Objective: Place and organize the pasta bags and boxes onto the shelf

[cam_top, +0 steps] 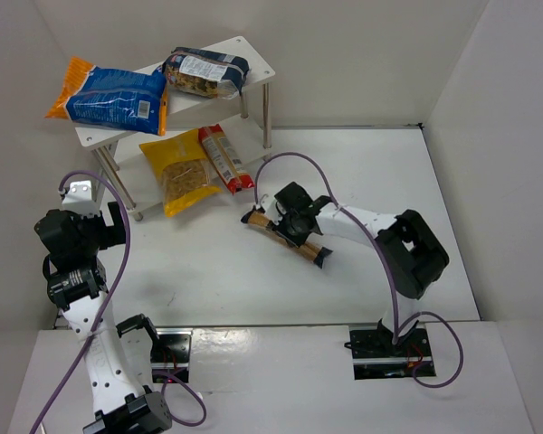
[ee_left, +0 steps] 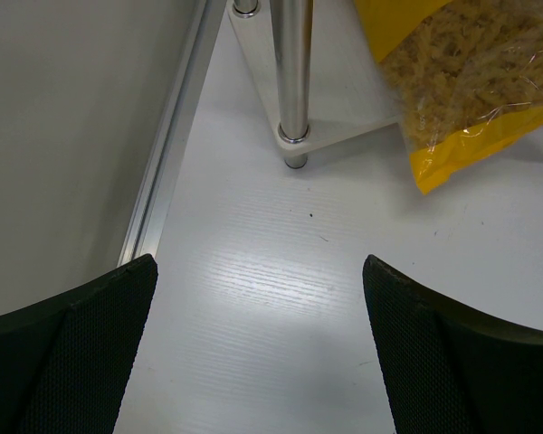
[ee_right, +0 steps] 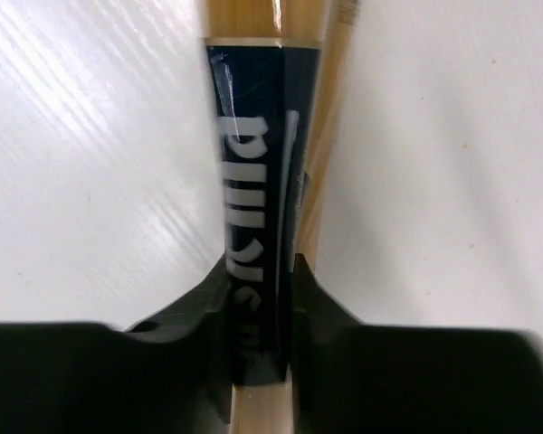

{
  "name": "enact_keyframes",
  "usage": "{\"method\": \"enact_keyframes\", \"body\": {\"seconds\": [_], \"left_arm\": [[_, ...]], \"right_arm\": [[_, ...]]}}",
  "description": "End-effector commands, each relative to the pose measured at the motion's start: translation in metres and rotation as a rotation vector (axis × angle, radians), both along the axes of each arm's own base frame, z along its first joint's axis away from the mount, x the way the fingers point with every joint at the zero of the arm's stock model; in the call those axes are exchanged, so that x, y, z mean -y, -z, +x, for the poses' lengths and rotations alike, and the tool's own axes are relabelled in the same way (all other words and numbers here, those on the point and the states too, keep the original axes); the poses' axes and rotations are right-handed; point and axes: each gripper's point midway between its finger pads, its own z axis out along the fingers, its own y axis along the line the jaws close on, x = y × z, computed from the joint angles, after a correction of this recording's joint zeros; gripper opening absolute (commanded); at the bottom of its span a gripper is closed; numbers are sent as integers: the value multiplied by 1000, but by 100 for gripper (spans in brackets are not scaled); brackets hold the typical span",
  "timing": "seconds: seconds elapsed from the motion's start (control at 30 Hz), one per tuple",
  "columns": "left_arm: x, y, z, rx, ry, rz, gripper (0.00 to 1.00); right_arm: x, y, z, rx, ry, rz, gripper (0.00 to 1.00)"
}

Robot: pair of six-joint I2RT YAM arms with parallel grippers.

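One spaghetti packet (ee_right: 253, 181), well inside table (cam_top: 235, 280) edges.

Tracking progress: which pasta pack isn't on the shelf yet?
The long golden spaghetti packet with the dark blue label: it lies on the table, with the right gripper shut on it. The rest sit on the shelf.

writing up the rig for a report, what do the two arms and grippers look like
The left arm and right arm have white links, bulky black joints and a thin purple cable looping along each. The left gripper and right gripper have broad black fingers.
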Motion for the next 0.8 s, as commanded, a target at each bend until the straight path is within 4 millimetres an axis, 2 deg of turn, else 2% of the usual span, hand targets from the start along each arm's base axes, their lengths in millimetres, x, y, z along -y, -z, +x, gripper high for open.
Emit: {"method": "enact_keyframes", "body": {"seconds": [0.0,0.1,0.13,0.2,0.23,0.4,0.57,0.63,0.67,0.77], "left_arm": [[0,-9,3,40,4,12,100],[0,-9,3,40,4,12,100],[0,-9,3,40,4,12,100],[0,-9,3,40,4,12,100],[0,-9,3,40,4,12,100],[1,-9,3,42,13,9,100],[4,-9,4,43,33,11,100],[11,-6,4,30,76,6,100],[13,-11,5,43,91,7,100],[31,-10,7,27,207,11,100]], "right_arm": [[4,37,-21,-135,-23,-55,0],[-13,17,-19,-144,-52,18,0],[-22,0,-14,-128,-63,56,0],[-36,-20,-12,-119,-88,119,0],[-44,-38,-5,-84,-97,158,0],[-66,-82,8,-17,-123,263,0],[-79,-109,10,7,-159,335,0],[-83,-116,12,20,-168,355,0],[-85,-120,14,29,-170,362,0],[-90,-126,15,35,-184,386,0]]}}
